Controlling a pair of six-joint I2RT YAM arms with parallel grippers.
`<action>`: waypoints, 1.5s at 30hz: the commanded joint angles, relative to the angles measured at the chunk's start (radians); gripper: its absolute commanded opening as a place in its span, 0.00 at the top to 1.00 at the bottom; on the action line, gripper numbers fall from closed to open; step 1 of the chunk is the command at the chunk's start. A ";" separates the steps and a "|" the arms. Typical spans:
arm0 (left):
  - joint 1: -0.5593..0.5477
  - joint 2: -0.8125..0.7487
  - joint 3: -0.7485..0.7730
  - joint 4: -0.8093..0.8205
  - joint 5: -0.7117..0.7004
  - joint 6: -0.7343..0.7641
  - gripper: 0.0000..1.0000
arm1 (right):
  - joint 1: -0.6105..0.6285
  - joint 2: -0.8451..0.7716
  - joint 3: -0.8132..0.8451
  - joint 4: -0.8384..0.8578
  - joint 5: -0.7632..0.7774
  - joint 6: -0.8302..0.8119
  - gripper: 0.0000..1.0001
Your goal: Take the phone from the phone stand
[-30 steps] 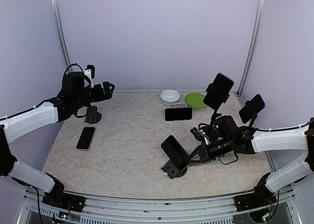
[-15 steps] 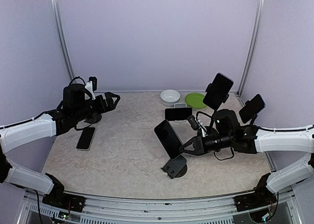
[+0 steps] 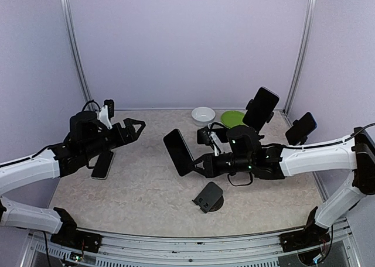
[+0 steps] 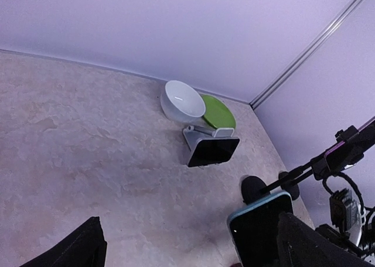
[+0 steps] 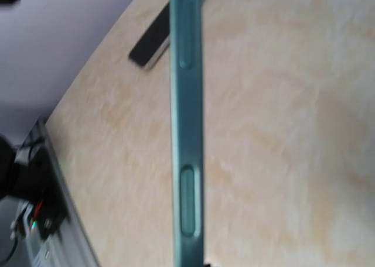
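Note:
A dark phone with a teal edge hangs tilted in the air above the middle of the table, with my right gripper shut on its lower right end. The black phone stand it came from sits empty on the table below and to the right. The right wrist view shows the phone's teal side edge running down the frame. My left gripper stands open on the left, pointing toward the phone and apart from it; in its wrist view the phone appears beside the right finger.
Another phone lies flat at the left. Two phones on tall arm stands stand at the right. A phone on a small grey stand, a white bowl and a green plate sit at the back.
My right gripper has lifted the phone off the stand and carried it up and left, leaving the stand empty. The left arm has reached forward toward the middle, still open.

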 commanded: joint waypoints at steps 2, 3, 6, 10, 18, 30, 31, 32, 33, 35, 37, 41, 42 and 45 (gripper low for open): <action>-0.090 0.028 -0.047 0.067 0.001 -0.068 0.01 | 0.019 0.088 0.123 0.114 0.123 -0.047 1.00; -0.109 0.044 -0.043 0.073 -0.002 -0.075 0.01 | 0.022 0.100 0.143 0.111 0.134 -0.060 1.00; -0.144 0.096 -0.023 0.092 0.010 -0.085 0.01 | 0.035 0.124 0.198 0.078 0.174 -0.113 1.00; -0.164 0.151 -0.022 0.178 0.075 -0.123 0.01 | 0.039 0.144 0.221 0.082 0.182 -0.125 1.00; -0.210 0.255 0.023 0.254 0.102 -0.146 0.01 | 0.060 0.185 0.262 0.077 0.184 -0.139 1.00; -0.233 0.336 0.086 0.265 0.062 -0.187 0.08 | 0.101 0.202 0.290 0.044 0.260 -0.165 1.00; -0.235 0.337 0.088 0.266 0.053 -0.192 0.09 | 0.102 0.204 0.291 0.045 0.258 -0.163 1.00; -0.237 0.340 0.088 0.267 0.042 -0.197 0.10 | 0.103 0.206 0.288 0.046 0.258 -0.160 1.00; -0.239 0.342 0.088 0.267 0.032 -0.199 0.12 | 0.104 0.207 0.288 0.049 0.258 -0.158 1.00; -0.240 0.341 0.087 0.265 0.010 -0.208 0.15 | 0.104 0.207 0.283 0.052 0.257 -0.152 1.00; -0.240 0.342 0.085 0.267 -0.003 -0.215 0.20 | 0.105 0.207 0.282 0.057 0.259 -0.146 1.00; -0.241 0.343 0.087 0.256 -0.020 -0.206 0.32 | 0.106 0.211 0.285 0.057 0.234 -0.152 1.00; -0.241 0.343 0.090 0.251 -0.020 -0.196 0.35 | 0.105 0.209 0.284 0.059 0.224 -0.155 0.97; -0.241 0.348 0.107 0.210 -0.025 -0.173 0.42 | 0.105 0.199 0.272 0.064 0.216 -0.161 0.84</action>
